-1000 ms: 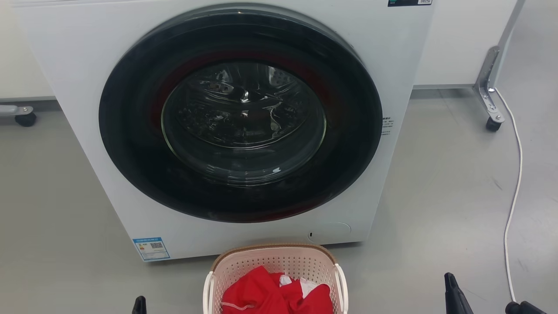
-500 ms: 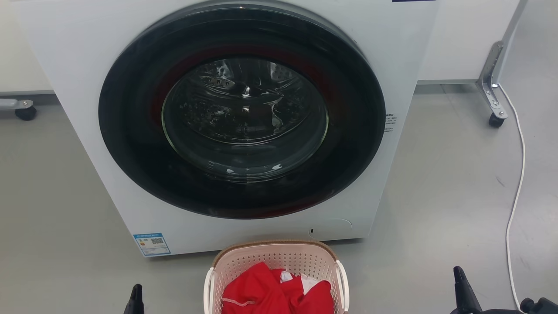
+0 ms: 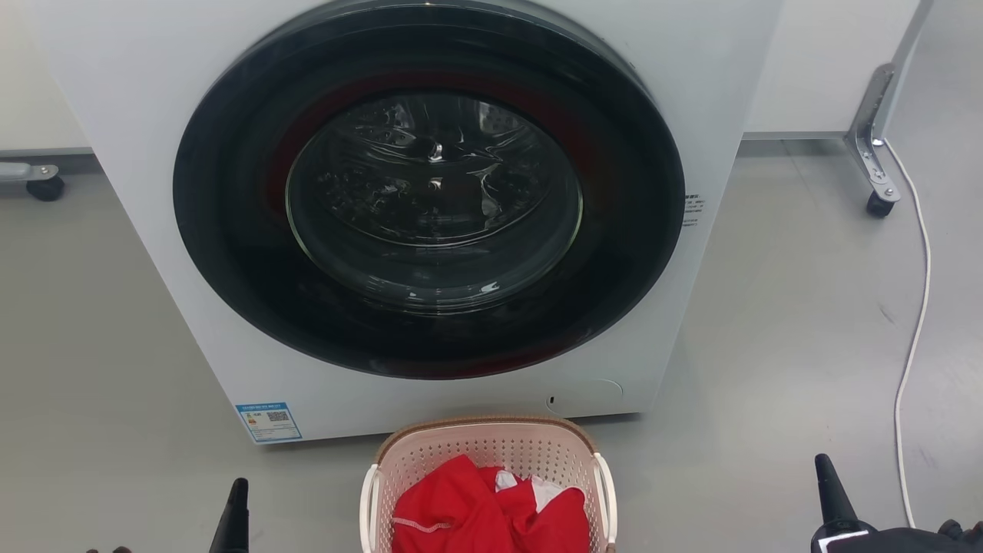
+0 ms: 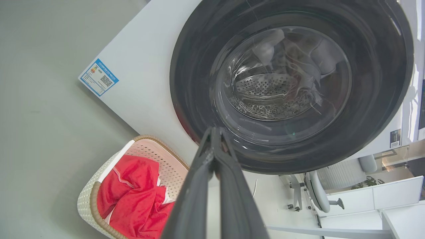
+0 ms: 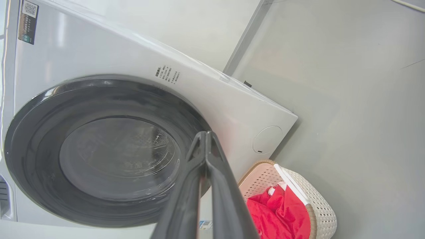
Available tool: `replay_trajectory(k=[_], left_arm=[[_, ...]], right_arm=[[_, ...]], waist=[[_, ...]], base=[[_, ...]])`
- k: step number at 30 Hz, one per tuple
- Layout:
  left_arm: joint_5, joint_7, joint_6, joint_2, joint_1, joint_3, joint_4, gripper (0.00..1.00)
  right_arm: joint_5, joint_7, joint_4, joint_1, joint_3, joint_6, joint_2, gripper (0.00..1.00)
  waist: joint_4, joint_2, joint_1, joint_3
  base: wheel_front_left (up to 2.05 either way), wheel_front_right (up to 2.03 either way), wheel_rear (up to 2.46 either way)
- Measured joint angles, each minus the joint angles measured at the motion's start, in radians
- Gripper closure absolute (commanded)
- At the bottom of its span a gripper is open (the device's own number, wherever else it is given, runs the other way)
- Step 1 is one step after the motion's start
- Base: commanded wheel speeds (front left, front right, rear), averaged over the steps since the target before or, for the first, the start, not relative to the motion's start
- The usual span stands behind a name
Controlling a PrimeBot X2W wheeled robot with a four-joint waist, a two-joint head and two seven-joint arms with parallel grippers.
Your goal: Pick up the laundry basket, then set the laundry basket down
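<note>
Holds left gripper (image 4: 213, 131) and right gripper (image 5: 206, 134) each pressed together on nothing, apart to either side of the laundry basket (image 3: 491, 453), standing on the grey floor (image 3: 768, 346) just before the closed door (image 3: 430, 200) of the white washer (image 3: 115, 115), red clothes (image 3: 461, 507) heaped inside.

Looks like robot test lab or office space, not home. Front-loading washing machine (image 3: 430, 230) stands alone on bare grey floor (image 3: 776, 330), energy label sticker (image 3: 268, 421) on its front. Behind washing machine: white partition panel (image 3: 825, 61) on metal leg (image 3: 872, 142) with caster (image 3: 880, 204). Right of washing machine: loose white cable (image 3: 915, 307) on floor. Past right side of washing machine: office chair (image 4: 317, 192), white office furniture (image 4: 395, 196), potted plant (image 4: 365, 183). Just in front of washing machine: laundry basket (image 3: 491, 449) with red clothes (image 3: 476, 507).
</note>
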Motion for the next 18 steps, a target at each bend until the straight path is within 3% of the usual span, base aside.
replay_trajectory(k=[18], left_arm=[[-0.253,0.066,-0.044,-0.006,-0.08,0.041,0.05,1.0]], right_arm=[[0.252,0.062,0.043,-0.055,-0.074,0.045,0.002,1.0]], waist=[[0.006,-0.0001,0.0,0.018]], base=[[0.0,0.0,0.0]])
